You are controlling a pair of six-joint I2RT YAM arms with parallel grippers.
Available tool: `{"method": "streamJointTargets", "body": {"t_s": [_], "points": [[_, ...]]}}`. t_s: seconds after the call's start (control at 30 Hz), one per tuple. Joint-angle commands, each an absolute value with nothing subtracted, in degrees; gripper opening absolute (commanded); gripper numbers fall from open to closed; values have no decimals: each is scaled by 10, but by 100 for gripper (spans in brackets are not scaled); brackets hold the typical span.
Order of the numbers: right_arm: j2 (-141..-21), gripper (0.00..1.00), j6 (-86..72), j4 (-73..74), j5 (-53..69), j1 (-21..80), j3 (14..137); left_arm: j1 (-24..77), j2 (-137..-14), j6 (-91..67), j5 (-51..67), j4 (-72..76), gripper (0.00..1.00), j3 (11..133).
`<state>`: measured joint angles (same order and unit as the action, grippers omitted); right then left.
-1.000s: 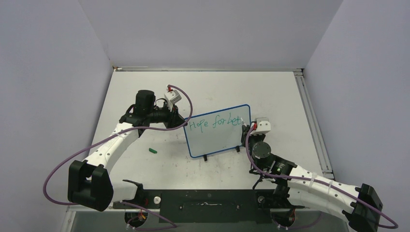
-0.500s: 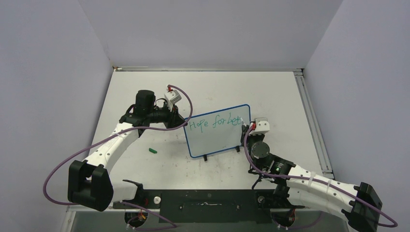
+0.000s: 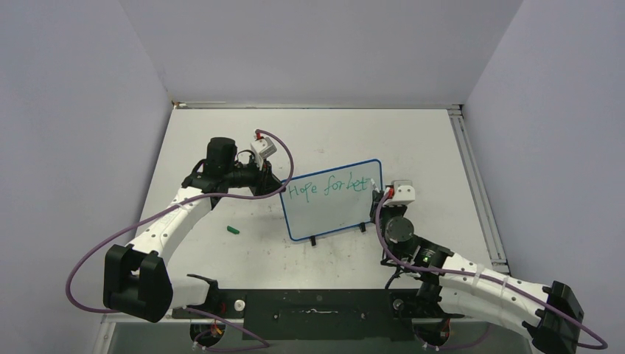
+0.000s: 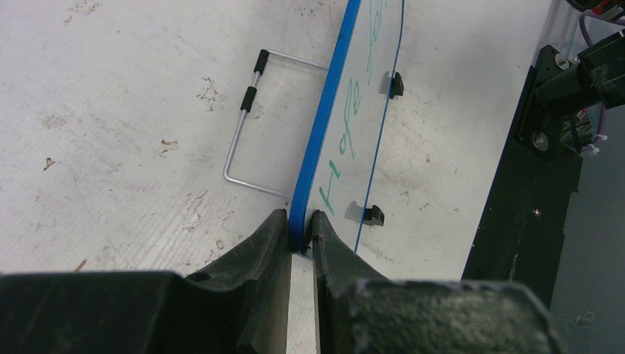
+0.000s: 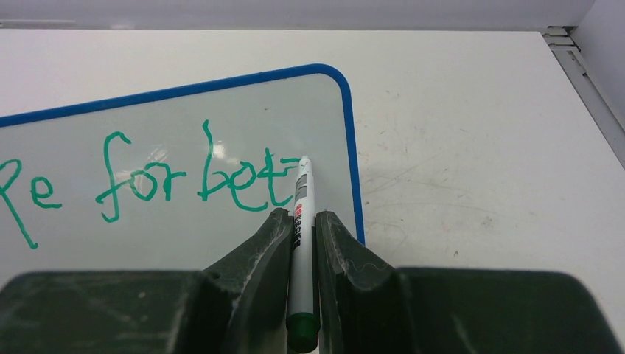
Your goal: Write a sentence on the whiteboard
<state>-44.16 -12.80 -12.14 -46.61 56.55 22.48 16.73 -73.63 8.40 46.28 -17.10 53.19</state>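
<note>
The whiteboard (image 3: pixel 332 210), white with a thin blue frame, stands tilted on two black feet at the table's middle. The sentence (image 3: pixel 328 188) is green handwriting along the board's top, reading "Hope for bet" with a further stroke begun. It shows in the right wrist view (image 5: pixel 147 184). My left gripper (image 4: pixel 298 232) is shut on the whiteboard's left blue edge (image 4: pixel 317 147). My right gripper (image 5: pixel 302 221) is shut on a white marker (image 5: pixel 301 228) with a green end. The marker's tip touches the board near its right edge, just right of the last letter.
A small green marker cap (image 3: pixel 234 230) lies on the table left of the board. A wire stand (image 4: pixel 243 133) props the board from behind. A metal rail (image 3: pixel 475 184) runs along the table's right edge. A black bar (image 3: pixel 317 304) lies at the near edge.
My right gripper has shifted slightly to the right with the marker, and the green writing has grown by a stroke at its right end. The left arm has not moved.
</note>
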Motion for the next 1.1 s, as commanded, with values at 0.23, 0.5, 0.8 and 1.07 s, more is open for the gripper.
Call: {"method": "streamJointTargets", "body": {"t_s": [0.23,0.5,0.8,1.07], "points": [[-421,5,-86,-190,-441,561,228,169,-745,106,437,-202,0,539],[-452,5,-74,-219,-440,558,228,169,-744,106,438,-202,0,539],[-452,5,-101,-178,-448,557,229,169,-742,106,438,-202,0,538],[-441,5,-147,-120,-452,557,225,169,-742,106,439,-202,0,539]]}}
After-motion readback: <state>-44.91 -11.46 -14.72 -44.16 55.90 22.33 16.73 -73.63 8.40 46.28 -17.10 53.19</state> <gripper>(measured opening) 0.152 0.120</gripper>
